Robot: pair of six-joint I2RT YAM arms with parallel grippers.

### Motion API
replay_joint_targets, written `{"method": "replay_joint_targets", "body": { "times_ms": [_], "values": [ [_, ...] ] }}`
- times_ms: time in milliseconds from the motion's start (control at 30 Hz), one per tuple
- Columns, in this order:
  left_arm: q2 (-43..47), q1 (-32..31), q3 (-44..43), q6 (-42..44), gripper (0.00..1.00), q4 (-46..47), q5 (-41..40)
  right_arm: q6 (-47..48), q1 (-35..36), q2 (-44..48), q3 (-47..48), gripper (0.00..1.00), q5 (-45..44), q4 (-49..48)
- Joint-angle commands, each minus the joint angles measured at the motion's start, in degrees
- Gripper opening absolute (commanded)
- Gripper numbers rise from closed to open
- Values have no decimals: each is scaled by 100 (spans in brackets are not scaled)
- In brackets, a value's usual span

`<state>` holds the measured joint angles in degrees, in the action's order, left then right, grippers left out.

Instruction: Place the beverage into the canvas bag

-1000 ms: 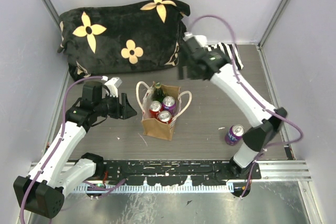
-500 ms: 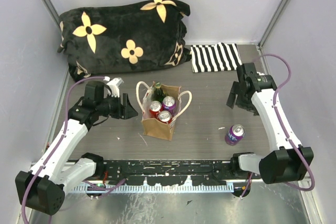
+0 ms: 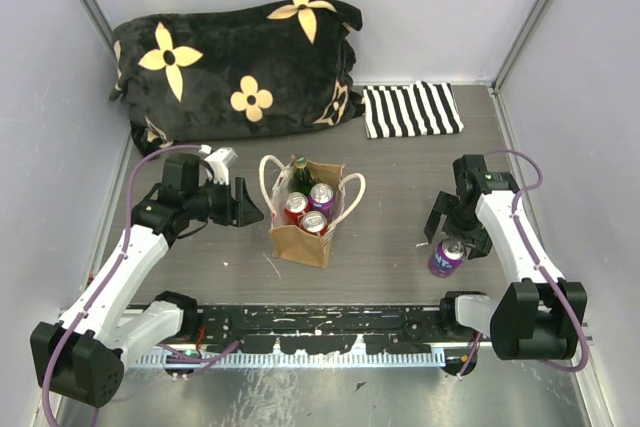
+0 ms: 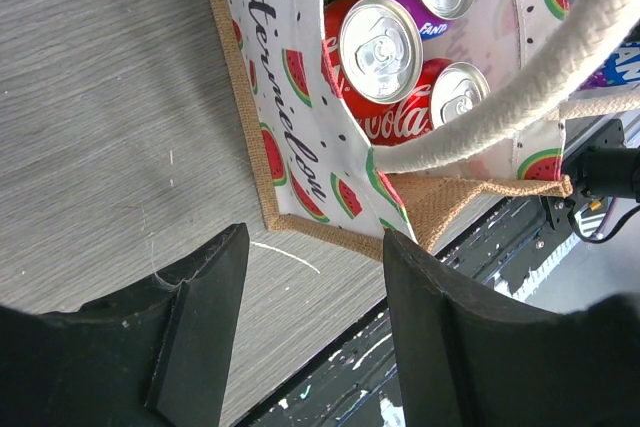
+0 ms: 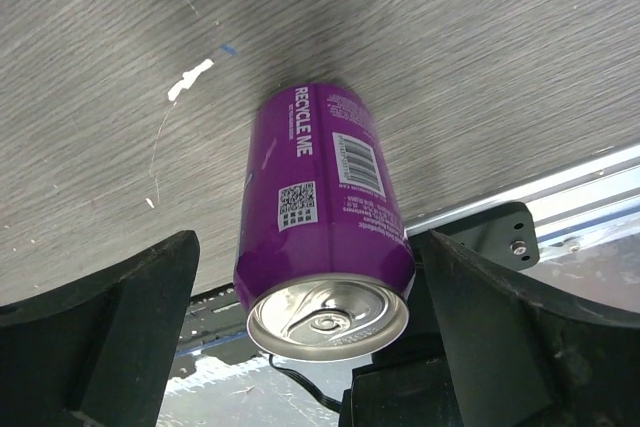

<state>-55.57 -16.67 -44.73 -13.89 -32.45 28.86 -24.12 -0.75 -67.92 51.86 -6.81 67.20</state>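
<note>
Swinging our right arm [image 3: 512,242] in from the far side, we reach the purple can [image 5: 320,207].
Our right fingers [image 5: 110,327] straddle it, spread wide, untouching; it stands near right on the tabletop [image 3: 390,197], apart from the canvas bag [image 3: 303,242], where left fingers [image 4: 190,297] wait parted.

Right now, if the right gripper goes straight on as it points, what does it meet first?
Probably the purple can, upright and centred between the open fingers of the right gripper; nothing else in the way.
</note>
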Motion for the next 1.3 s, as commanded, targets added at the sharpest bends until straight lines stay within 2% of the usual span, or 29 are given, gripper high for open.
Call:
{"method": "replay_joint_targets", "body": {
  "times_ms": [0, 200, 400, 600, 700, 1033, 1100, 1167, 1267],
  "values": [
    [45, -18, 35, 43, 63, 163, 106, -31, -12, 315, -74, 99, 274, -145],
    [-60, -20, -15, 59, 63, 233, 109, -48, -13, 336, -73, 96, 307, -45],
    [-134, -20, -52, 46, 63, 320, 102, -65, -12, 279, -75, 86, 270, 29],
    [-171, -21, -54, 19, 63, 368, 80, -67, -12, 277, -51, 82, 281, 150],
    [-193, -24, -58, -5, 63, 392, 75, -57, -8, 223, -42, 75, 310, 198],
    [-297, -21, -92, 20, 63, 442, 66, -82, 72, 251, 90, 74, 312, 513],
    [-328, -23, -94, 17, 63, 481, 67, -79, 94, 246, 94, 63, 327, 530],
    [-366, -15, -106, 14, 63, 520, 67, -53, 101, 200, 123, 37, 360, 522],
    [-435, -20, -143, 17, 63, 546, 73, -25, 102, 101, 335, 14, 394, 433]
  ]
}}
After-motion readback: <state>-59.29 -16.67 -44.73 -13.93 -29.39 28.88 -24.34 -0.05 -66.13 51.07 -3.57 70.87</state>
